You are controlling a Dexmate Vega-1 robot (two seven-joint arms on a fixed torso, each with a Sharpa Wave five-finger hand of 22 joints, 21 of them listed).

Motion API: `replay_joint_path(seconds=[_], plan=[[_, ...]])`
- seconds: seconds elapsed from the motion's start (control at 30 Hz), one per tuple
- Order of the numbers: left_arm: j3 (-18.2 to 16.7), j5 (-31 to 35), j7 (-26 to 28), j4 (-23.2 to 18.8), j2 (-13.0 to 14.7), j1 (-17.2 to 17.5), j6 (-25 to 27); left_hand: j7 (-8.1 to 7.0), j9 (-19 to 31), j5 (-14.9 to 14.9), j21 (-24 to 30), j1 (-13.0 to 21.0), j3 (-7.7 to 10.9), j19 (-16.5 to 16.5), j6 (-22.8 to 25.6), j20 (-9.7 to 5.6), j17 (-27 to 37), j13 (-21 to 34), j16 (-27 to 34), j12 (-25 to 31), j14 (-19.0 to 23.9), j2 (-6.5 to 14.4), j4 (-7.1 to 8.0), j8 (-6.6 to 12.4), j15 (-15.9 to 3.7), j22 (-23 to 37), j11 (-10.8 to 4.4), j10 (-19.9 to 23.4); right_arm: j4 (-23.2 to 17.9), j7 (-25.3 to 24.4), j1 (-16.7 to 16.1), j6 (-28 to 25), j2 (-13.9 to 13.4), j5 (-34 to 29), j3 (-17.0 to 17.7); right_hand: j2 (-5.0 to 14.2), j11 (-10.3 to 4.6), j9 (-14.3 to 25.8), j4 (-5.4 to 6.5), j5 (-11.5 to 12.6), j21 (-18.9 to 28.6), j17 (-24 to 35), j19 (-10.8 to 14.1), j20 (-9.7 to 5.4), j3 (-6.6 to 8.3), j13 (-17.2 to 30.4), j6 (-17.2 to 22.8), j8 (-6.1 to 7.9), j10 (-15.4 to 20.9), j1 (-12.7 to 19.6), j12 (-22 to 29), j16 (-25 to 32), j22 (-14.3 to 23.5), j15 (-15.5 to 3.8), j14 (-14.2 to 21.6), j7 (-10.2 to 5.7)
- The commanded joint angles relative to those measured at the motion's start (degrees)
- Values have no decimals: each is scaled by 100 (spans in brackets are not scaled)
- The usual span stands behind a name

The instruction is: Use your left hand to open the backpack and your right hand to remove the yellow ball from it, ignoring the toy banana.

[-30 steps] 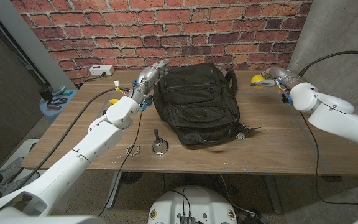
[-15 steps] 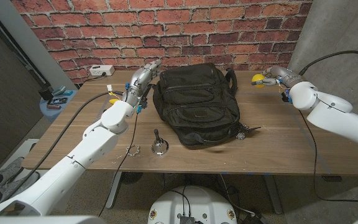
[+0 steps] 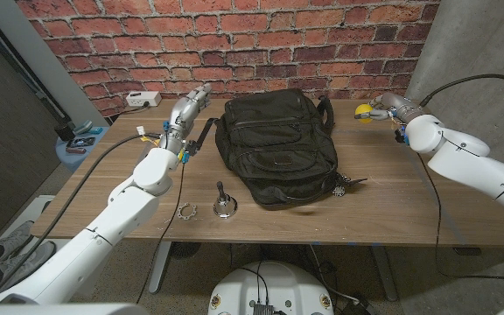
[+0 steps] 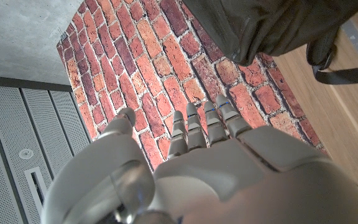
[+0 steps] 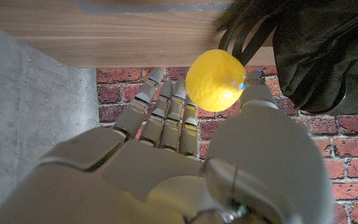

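The wooden counter [image 3: 383, 206] carries a black backpack [image 3: 278, 149] lying flat at its centre, straps trailing toward the 3 o'clock edge. At about 7 o'clock from the backpack stands a small metal bell [image 3: 224, 206] with a dark handle, and just beside it, further toward 9 o'clock, lies a small metal ring-shaped piece [image 3: 186, 211]. A white power strip [image 3: 143, 100] sits at the far 10 o'clock corner. A dark cable [image 3: 126, 147] runs across the 9 o'clock side.

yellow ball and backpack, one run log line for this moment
left hand: open, beside backpack | right hand: holds yellow ball | ball: out of backpack
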Motion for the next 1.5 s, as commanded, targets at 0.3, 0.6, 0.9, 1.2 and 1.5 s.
replay_joint_path(seconds=[0.3, 0.6, 0.9, 1.2, 1.5], plan=[[-126, 286, 114, 820, -283, 19, -770, -72, -9, 15, -1, -61, 77, 46, 119, -81, -26, -67, 31, 70, 2, 2, -43, 86, -93, 4, -140, 74, 816, -98, 454, 255, 388, -107, -296, -1, -52, 21, -25, -15, 45, 25, 54, -37, -10, -13, 127, 58, 86, 112, 28, 38, 30, -241, 90, -63], [-133, 303, 151, 1119, -391, -27, -927, -112, -16, 18, -11, -60, 106, 44, 168, -129, -42, -110, 35, 81, 16, -2, -83, 101, -146, -3, -205, 104, 1191, -245, 530, 425, 535, -137, -370, -3, -85, 20, -29, -24, 58, 41, 98, -61, -16, -37, 162, 62, 131, 132, 32, 77, 31, -276, 172, -84], [-156, 254, 212, 1306, -457, -60, -933, -132, -20, 21, -17, -56, 133, 46, 202, -143, -53, -144, 34, 92, 17, 1, -114, 109, -164, -8, -242, 138, 1339, -351, 492, 454, 569, -98, -357, -7, -87, 20, -30, -32, 60, 57, 118, -82, -23, -65, 187, 61, 166, 151, 32, 89, 32, -304, 187, -117], [-162, 207, 200, 1375, -484, -73, -1011, -133, -23, 26, -19, -49, 166, 59, 229, -160, -63, -181, 36, 102, 24, 9, -148, 112, -180, -13, -250, 171, 1431, -439, 435, 402, 597, -58, -365, -9, -97, 20, -21, -37, 60, 60, 127, -88, -34, -84, 189, 55, 166, 146, 21, 89, 32, -312, 189, -125], [-239, 213, 244, 1435, -445, -65, -1052, -135, -26, 29, -22, -52, 186, 67, 242, -162, -69, -211, 35, 102, 26, 8, -172, 112, -195, -16, -255, 178, 1617, -541, 434, 452, 687, -44, -430, -45, -75, 19, -36, -33, 60, 40, 137, -99, -42, -107, 197, 51, 173, 164, 11, 71, 32, -319, 210, -118]])
